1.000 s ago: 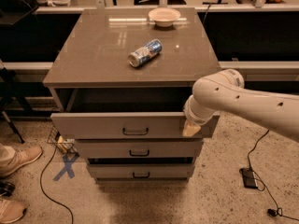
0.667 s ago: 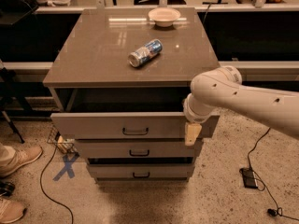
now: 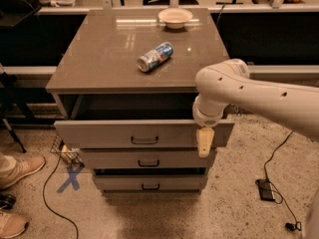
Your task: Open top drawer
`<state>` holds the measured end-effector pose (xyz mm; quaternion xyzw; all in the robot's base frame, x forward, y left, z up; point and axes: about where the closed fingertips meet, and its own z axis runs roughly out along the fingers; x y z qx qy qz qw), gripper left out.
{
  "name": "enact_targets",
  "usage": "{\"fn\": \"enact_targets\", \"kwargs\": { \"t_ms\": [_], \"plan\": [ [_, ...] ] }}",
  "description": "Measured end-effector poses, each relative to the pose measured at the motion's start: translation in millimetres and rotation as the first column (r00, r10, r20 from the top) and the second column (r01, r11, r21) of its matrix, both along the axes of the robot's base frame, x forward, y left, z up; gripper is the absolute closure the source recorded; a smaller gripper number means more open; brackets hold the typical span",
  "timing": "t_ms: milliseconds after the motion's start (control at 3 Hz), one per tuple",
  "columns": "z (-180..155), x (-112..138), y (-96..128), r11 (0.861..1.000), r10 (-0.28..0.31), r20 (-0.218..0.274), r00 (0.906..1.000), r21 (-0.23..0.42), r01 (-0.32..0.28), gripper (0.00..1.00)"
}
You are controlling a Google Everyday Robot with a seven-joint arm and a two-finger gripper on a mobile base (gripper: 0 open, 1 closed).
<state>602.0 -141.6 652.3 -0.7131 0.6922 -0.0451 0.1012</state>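
- Cabinet, grey, with a brown worktop that carried a bowl and a can; three drawers were stacked below its front edge.
- Robot arm, white, came in from the right side and bent down past the worktop's front right corner.
- Top drawer, grey, the widest and tallest-fronted of the three. It stood partly out, its front forward of the worktop's front edge, with a dark opening showing between front and edge. A black bar handle sat at the middle of the front.
- Middle drawer, grey, narrower, with a smaller black handle; it sat directly under the top drawer.
- Bottom drawer, grey, narrowest, with a small black handle; it was the lowest, near the floor.
- Shoe, tan, on the floor left of the cabinet.
- Can, blue and white, lay on its side near the worktop's centre, angled toward the back right corner.
- Bowl, pale, upright, at the worktop's back edge, right of its middle.
- Tape cross, blue, on the floor below the worktop's front left corner.
- Gripper, cream, hung pointing down before the right end of the top drawer's front, below the worktop's front right corner. It was wide open; whether it touched the front could not be told.
- Adapter, black, on the floor to the right, with a cable attached.
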Motion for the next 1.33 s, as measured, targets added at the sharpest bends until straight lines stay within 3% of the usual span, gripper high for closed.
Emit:
{"fn": "enact_targets", "kwargs": {
  "t_ms": [667, 1333],
  "plan": [
    [-14.5, -25.4, -9.0, 0.999, -0.039, -0.119, 0.9922, -0.002, 0.039, 0.41],
    [-14.3, -30.1, -9.6, 0.999, -0.046, -0.125, 0.9911, 0.0, 0.046, 0.87]
  ]
}}
